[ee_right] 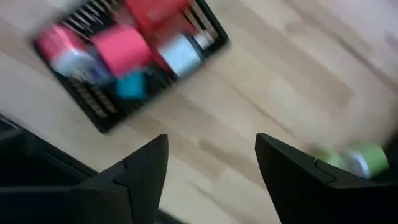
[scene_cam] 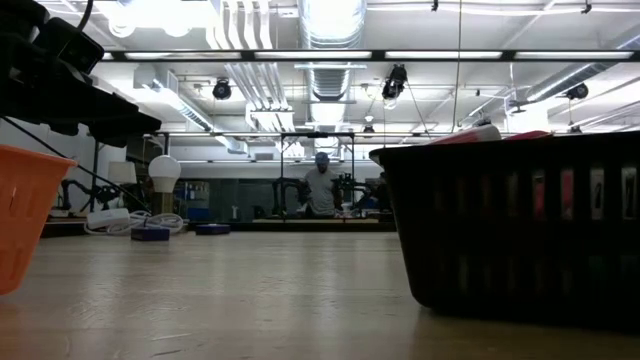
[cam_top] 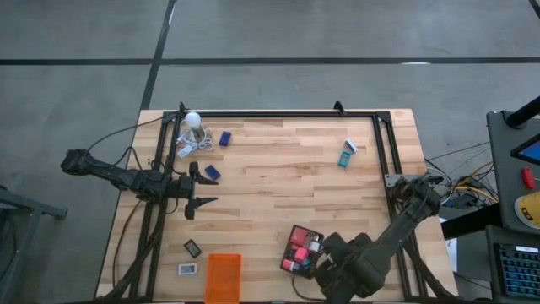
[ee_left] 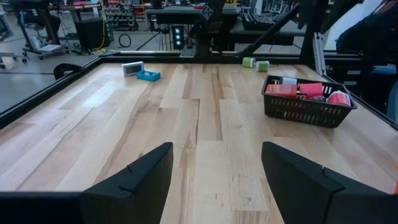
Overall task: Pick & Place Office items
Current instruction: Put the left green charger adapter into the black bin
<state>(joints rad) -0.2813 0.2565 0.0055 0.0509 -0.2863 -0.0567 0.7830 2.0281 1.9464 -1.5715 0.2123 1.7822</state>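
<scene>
I find the right gripper [ee_right: 211,180] at the near right of the bench [cam_top: 287,181], jaws wide and holding nothing, hovering just beside the black basket [cam_top: 301,249]. That basket already carries several office items: red and pink pieces and a small teal one. At the near edge to the left sit the orange tray [cam_top: 223,276], a white rectangle [cam_top: 187,268] and a black rectangle [cam_top: 192,247], all apart from either arm.

Mid-bench, the left gripper [cam_top: 202,192] stands wide and empty, pointing toward the right side. A dark blue block [cam_top: 211,172] lies just beyond it on the far side, its long axis diagonal; a second blue block [cam_top: 225,138] lies farther back near a white bulb [cam_top: 192,119] and a coil of cable.

At the far right, a teal item and a separate white item lie well apart from both arms.

I judge the left arm plainly nearer the blue blocks.
</scene>
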